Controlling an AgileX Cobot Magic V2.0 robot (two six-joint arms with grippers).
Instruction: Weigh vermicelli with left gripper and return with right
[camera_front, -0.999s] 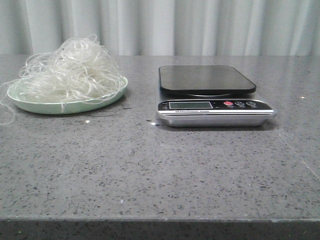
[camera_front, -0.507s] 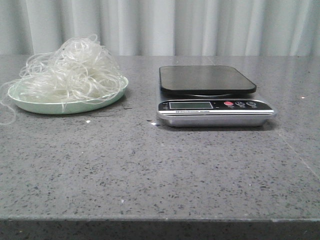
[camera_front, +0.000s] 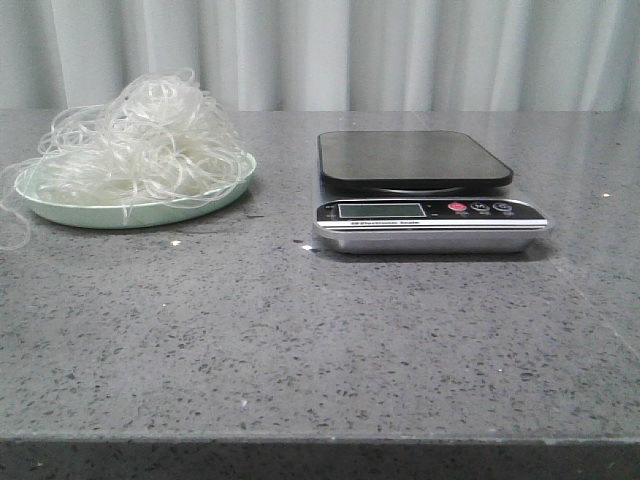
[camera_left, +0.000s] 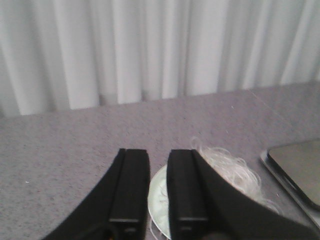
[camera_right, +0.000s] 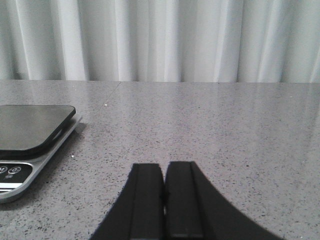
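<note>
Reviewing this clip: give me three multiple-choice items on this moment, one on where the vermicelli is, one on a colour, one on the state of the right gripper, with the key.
1. Where is the vermicelli?
A. on the scale's platform
B. heaped on the plate
C. held in a gripper

2. What colour is the plate?
A. pale green
B. red
C. black

3. How does the right gripper stand?
A. wide open
B. shut on noodles
C. shut, holding nothing

Key:
1 B: in the front view the tangle sits on the plate, to the left of the kitchen scale, whose dark platform is bare.
2 A: the rim shows pale green under the whitish strands.
3 C: in the right wrist view the two fingers meet, with only grey table beyond them.
</note>
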